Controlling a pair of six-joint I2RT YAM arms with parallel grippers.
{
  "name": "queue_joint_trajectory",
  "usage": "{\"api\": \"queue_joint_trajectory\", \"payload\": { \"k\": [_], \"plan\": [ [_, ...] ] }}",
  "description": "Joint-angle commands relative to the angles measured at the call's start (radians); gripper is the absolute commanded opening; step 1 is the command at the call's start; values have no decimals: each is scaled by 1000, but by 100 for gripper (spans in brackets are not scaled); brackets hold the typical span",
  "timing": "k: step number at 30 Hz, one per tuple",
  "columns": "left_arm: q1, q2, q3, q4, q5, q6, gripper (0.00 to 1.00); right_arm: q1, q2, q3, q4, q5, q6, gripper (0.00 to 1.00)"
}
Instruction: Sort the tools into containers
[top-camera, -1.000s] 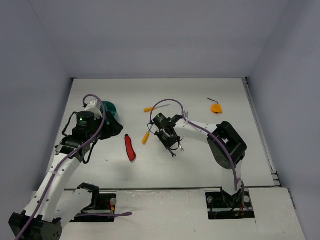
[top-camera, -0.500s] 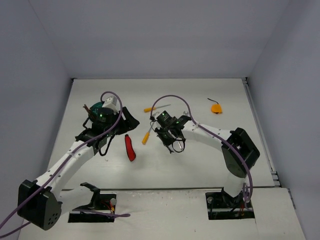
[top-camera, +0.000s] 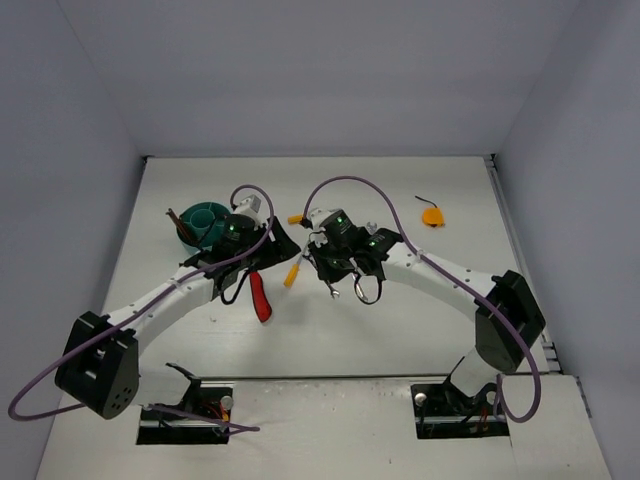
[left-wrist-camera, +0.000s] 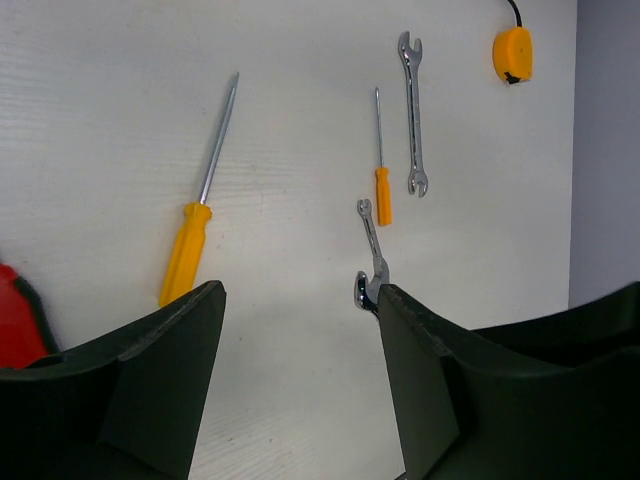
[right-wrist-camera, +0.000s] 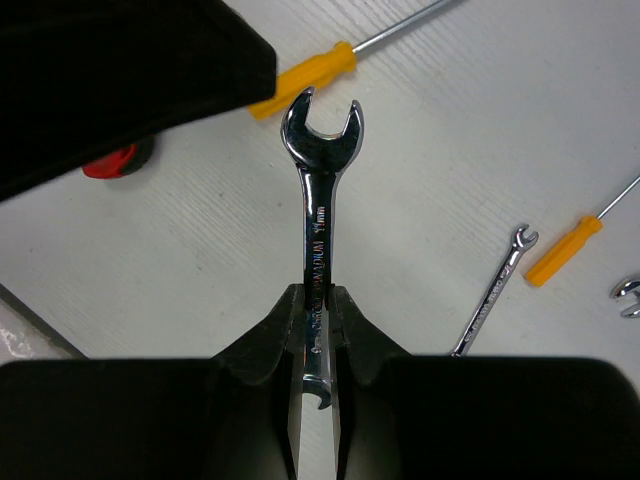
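Note:
My right gripper (right-wrist-camera: 320, 300) is shut on the shank of a silver wrench (right-wrist-camera: 318, 190), held above the table at the middle (top-camera: 335, 278). The wrench head points toward a large orange-handled screwdriver (right-wrist-camera: 300, 82). My left gripper (left-wrist-camera: 300, 295) hangs open and empty close by (top-camera: 283, 243), above bare table. Ahead of it lie the large screwdriver (left-wrist-camera: 190, 250), a small screwdriver (left-wrist-camera: 382, 195) and two thin wrenches (left-wrist-camera: 413, 100) (left-wrist-camera: 370, 235). The red-and-black knife (top-camera: 260, 295) lies below the left gripper. The teal tub (top-camera: 200, 222) stands left of the left arm.
An orange tape measure (top-camera: 432, 215) sits at the back right. A second small wrench (right-wrist-camera: 495, 290) and the small screwdriver (right-wrist-camera: 565, 250) lie right of the held wrench. The two grippers are close to each other. Grey walls enclose the table on three sides.
The left arm has swung right from over the tub to the middle, uncovering the tub. The right arm has stretched out, its gripper staying near the middle with the wrench.

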Motion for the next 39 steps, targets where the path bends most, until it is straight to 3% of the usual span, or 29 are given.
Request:
{"api": "queue_joint_trajectory", "payload": {
  "k": [1,19,22,27,31,35,39],
  "plan": [
    [-25,10,80,118,23,-27,59,7,-70,-14,63,-37,5,0],
    [-77,87,73,215,60,-83,58,6,-112,-31,113,-89,17,0],
    [-80,96,78,222,67,-93,53,6,-115,-34,121,-91,20,0],
    [-91,88,87,229,67,-104,30,5,-114,-37,134,-95,24,0],
    [-93,69,80,228,57,-116,3,5,-115,-45,144,-98,27,0],
    [-92,46,71,228,37,-125,0,4,-115,-48,149,-93,27,1],
    [-85,24,74,223,16,-113,0,1,-119,-50,147,-88,30,26]
  ]
}}
